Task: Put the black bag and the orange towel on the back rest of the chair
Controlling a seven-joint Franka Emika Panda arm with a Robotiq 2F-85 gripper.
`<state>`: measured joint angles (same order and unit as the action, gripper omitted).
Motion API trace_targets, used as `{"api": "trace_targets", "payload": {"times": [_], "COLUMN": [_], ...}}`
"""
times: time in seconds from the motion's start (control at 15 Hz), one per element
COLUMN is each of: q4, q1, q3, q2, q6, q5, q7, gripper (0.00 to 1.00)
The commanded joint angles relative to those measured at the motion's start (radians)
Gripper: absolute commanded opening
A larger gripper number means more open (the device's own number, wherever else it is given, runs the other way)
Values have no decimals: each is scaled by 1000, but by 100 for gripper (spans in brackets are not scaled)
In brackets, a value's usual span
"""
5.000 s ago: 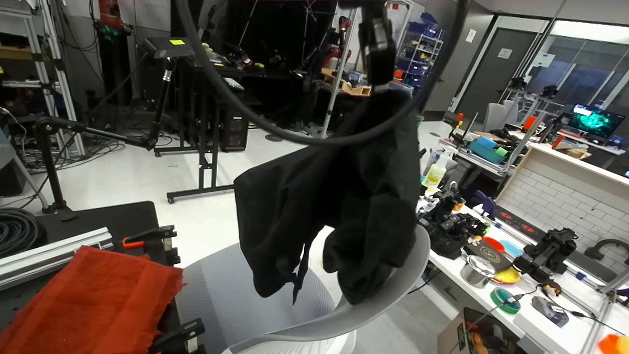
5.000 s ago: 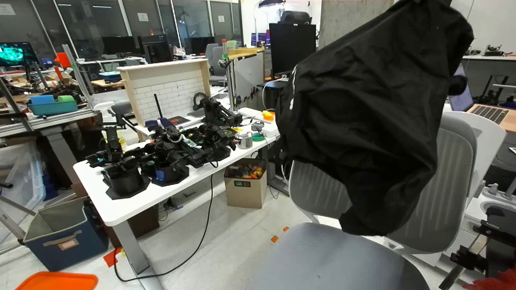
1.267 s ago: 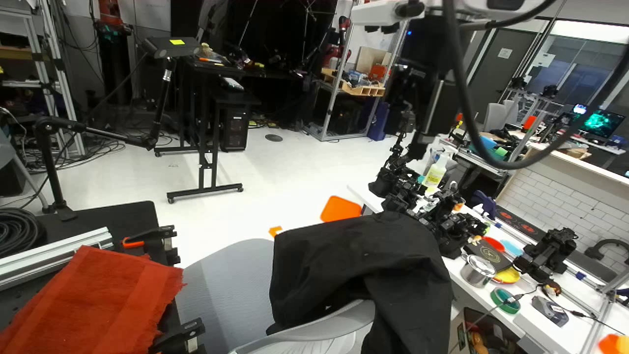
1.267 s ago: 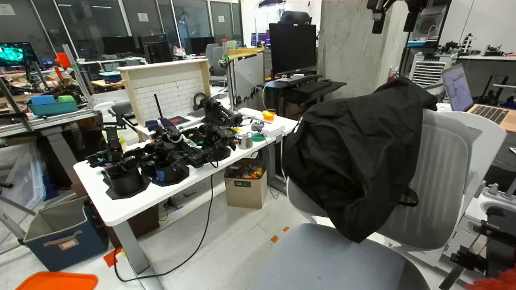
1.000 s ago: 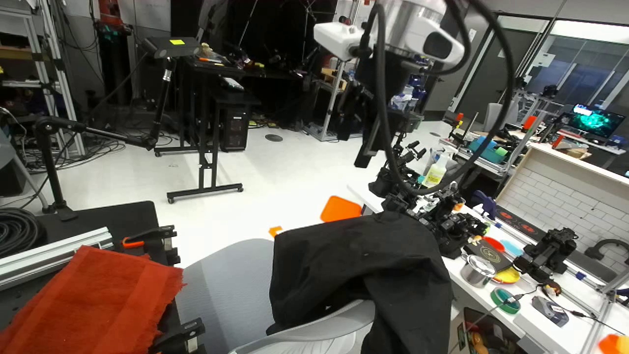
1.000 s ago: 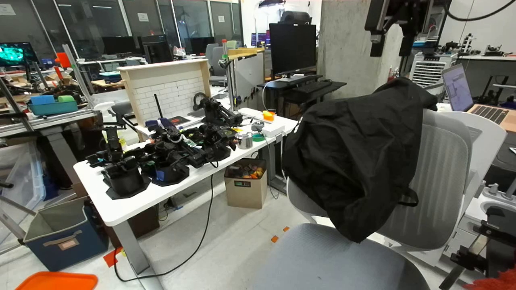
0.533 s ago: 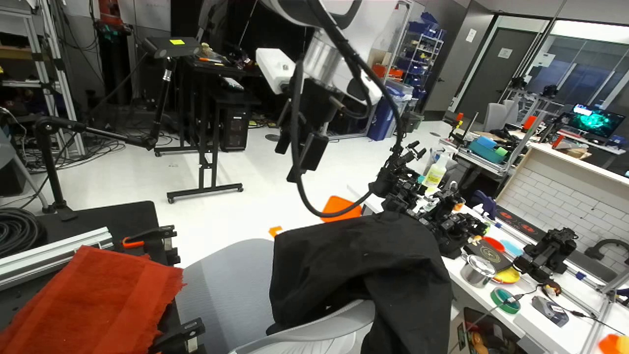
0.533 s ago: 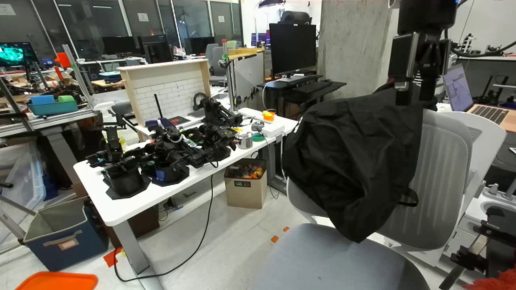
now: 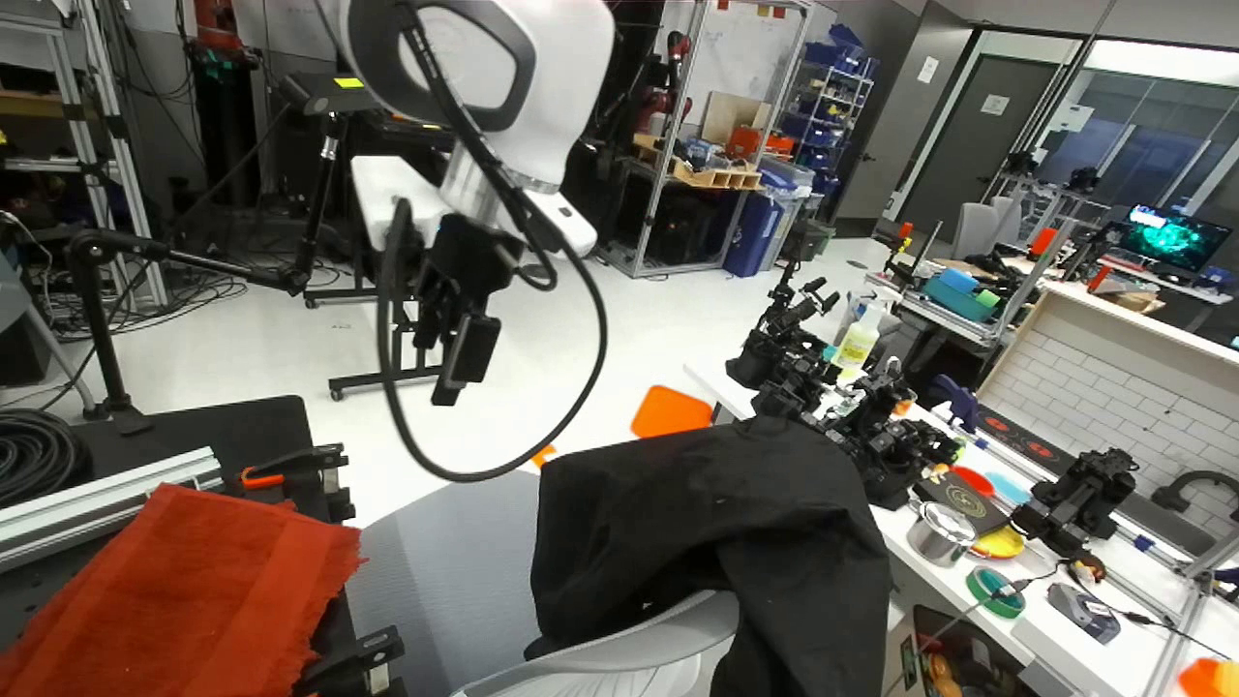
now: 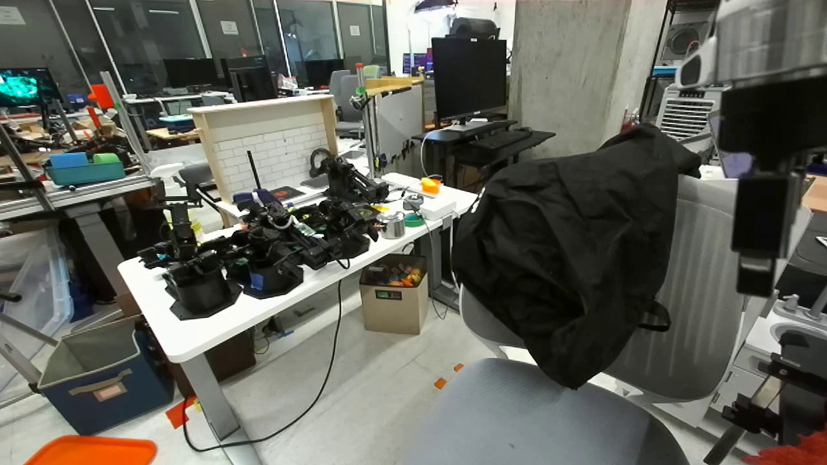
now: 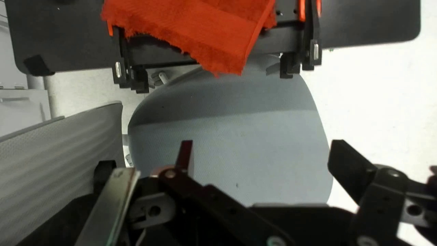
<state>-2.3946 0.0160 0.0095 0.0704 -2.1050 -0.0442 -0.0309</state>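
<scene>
The black bag is draped over the grey chair's back rest, hanging down both sides; in an exterior view the black bag reaches almost to the seat. An orange towel lies folded on a black table beside the chair. In the wrist view the orange towel pokes a frayed corner past the table edge, above the grey seat. Open and holding nothing, my gripper points down over the seat. The gripper is apart from both bag and towel.
Black clamps stick out from the black table's edge, either side of the towel. A metal bar lies on that table. A white desk carries several small black robot arms. My arm's cable loops low above the chair.
Five seconds ago the bag hung from my gripper; it has since been let go onto the back rest and lies still. The emptied gripper has swung over the seat towards the towel side and lowered.
</scene>
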Motion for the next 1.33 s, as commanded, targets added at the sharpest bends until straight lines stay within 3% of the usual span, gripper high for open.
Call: {"api": "trace_targets", "payload": {"times": [0.0,0.27,0.33,0.53,0.93,1.27], "q4": [-259,-446,-359,-390,-384,-386], "q1": [25,33,24,14,25,-2], "q3": [37,64,67,55,23,11], "q2": [164,229,156,162,144,54], "q6": [-141,-314,-303,-357,-336,-385], "q5": [63,110,128,146,65,69], "q7": [-26,-30,-36,-24,24,8], "gripper": [100,100,100,100,100,100]}}
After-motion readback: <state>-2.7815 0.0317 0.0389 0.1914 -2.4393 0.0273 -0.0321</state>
